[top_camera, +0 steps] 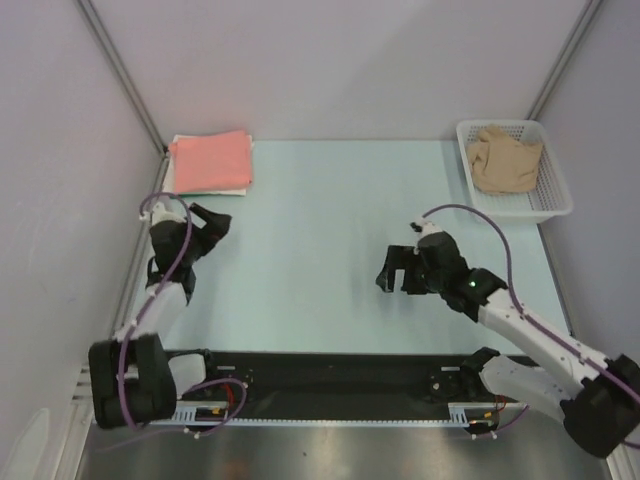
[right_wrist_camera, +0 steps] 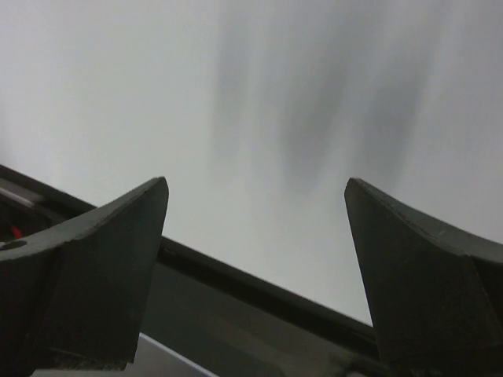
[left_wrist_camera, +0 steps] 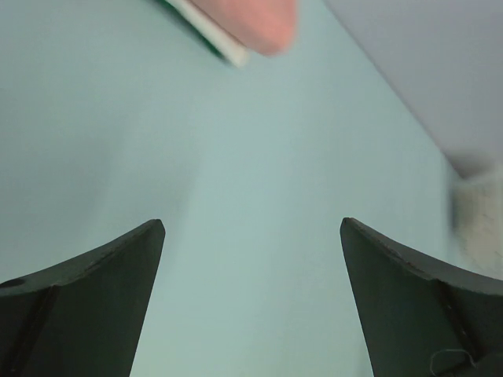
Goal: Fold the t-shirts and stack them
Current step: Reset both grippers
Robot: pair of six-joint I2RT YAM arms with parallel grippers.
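Observation:
A folded salmon-pink t-shirt (top_camera: 210, 160) lies at the table's far left corner on top of a folded cream-white t-shirt (top_camera: 214, 190), of which only a thin edge shows. A crumpled tan-beige t-shirt (top_camera: 505, 160) sits in the white mesh basket (top_camera: 560, 205) at the far right. My left gripper (top_camera: 213, 228) hangs open just in front of the pink stack, holding nothing. In the left wrist view the gripper (left_wrist_camera: 252, 223) frames bare table, with the pink shirt's corner (left_wrist_camera: 251, 20) at the top. My right gripper (top_camera: 397, 280) is open over the table's right half, its fingers (right_wrist_camera: 256, 181) empty.
The pale blue-green table (top_camera: 320, 230) is walled by grey panels at the back and both sides. A black rail (top_camera: 330, 370) with both arm bases runs along the near edge. The basket shows as a blur (left_wrist_camera: 479, 212) at the right of the left wrist view.

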